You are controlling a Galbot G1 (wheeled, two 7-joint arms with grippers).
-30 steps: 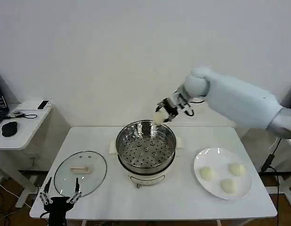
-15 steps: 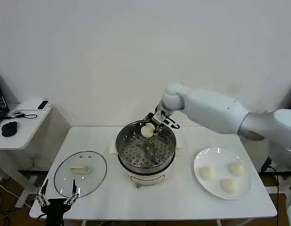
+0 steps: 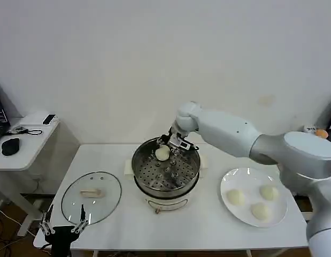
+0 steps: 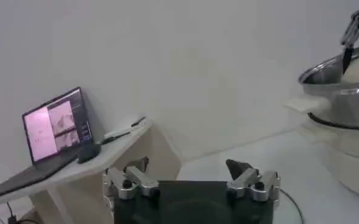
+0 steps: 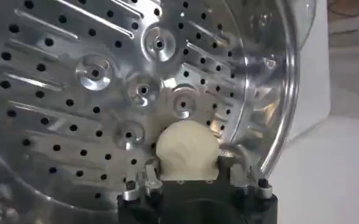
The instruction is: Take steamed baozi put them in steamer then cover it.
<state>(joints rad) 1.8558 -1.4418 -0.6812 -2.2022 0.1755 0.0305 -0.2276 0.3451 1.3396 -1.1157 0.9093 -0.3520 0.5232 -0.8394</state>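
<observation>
Baozi (image 3: pixel 162 153) now down inside steamer (image 3: pixel 166 170), lowered from above rim; right gripper (image 3: pixel 169 145) jaws clamp it, release next. 3 baozi (image 3: pixel 253 201) wait on plate (image 3: pixel 229 181). Left gripper (image 3: pixel 62 226) jaws spread, parked near cover (image 3: pixel 91 196).

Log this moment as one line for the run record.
right claw: shut on small pale round bun, inside round shiny steel steamer | left claw: open, parked | three buns on flat white plate
</observation>
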